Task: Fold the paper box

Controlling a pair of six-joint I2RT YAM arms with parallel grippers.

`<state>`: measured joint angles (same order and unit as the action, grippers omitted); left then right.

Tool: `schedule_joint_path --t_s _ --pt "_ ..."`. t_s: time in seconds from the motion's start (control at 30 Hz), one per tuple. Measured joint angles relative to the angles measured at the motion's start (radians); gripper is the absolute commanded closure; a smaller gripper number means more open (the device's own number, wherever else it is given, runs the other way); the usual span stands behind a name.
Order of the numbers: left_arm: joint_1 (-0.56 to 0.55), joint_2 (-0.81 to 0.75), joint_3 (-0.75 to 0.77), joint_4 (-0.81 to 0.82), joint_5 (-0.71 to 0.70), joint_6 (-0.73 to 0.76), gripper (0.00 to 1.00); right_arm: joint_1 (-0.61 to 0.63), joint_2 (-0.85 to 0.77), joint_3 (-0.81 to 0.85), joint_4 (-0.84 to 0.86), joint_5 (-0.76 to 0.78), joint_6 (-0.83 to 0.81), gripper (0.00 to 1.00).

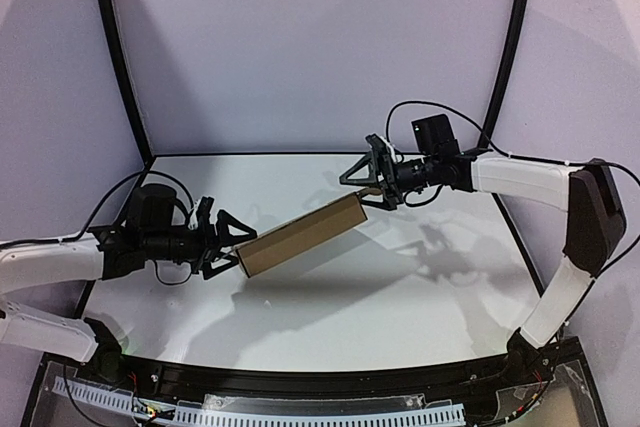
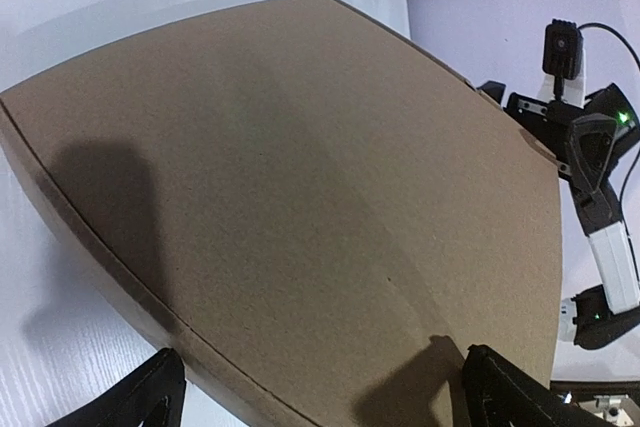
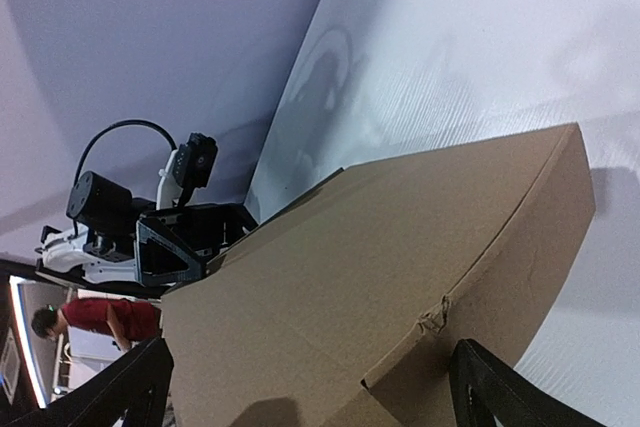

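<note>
The paper box [image 1: 300, 235] is slanting across mid-bench [image 1: 420, 297], near-left to far-right, seemingly lifted. The left gripper [image 1: 233, 245] and right gripper [image 1: 366, 189] are clamping its ends, jaws closed on it. It's looking light and stiff, yet easily crushed, so I'd be holding the edges.

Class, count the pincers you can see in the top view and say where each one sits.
2. The left pincer is at the box's near-left end; the right pincer is at its far-right end. None seems hidden.
</note>
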<state>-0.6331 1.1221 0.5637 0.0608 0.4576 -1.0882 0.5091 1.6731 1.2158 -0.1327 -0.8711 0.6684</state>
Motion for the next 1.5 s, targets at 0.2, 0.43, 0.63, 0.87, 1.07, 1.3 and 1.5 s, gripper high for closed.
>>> schedule_joint_path --t_s 0.2,0.43,0.63,0.87,1.07,1.3,1.5 --pt "0.000 0.017 0.054 -0.076 -0.057 -0.006 0.01 0.000 0.076 0.098 -0.101 0.000 0.059 0.02" --pt "0.014 0.049 0.213 -0.280 -0.155 -0.020 0.01 -0.012 0.160 0.207 -0.176 -0.009 0.177 0.02" --pt "0.066 0.096 0.321 -0.346 -0.194 -0.023 0.01 -0.027 0.256 0.349 -0.230 -0.041 0.240 0.02" --pt "0.172 0.191 0.394 -0.328 -0.179 -0.007 0.01 -0.040 0.440 0.611 -0.282 -0.050 0.267 0.02" --pt "0.210 0.256 0.526 -0.402 -0.273 0.107 0.01 -0.064 0.532 0.746 -0.301 -0.023 0.253 0.02" --pt "0.208 0.215 0.629 -0.588 -0.497 0.255 0.01 -0.136 0.489 0.668 -0.252 0.053 0.051 0.02" --pt "0.209 0.097 0.645 -0.705 -0.552 0.381 0.01 -0.177 0.266 0.416 -0.118 0.052 -0.284 0.02"
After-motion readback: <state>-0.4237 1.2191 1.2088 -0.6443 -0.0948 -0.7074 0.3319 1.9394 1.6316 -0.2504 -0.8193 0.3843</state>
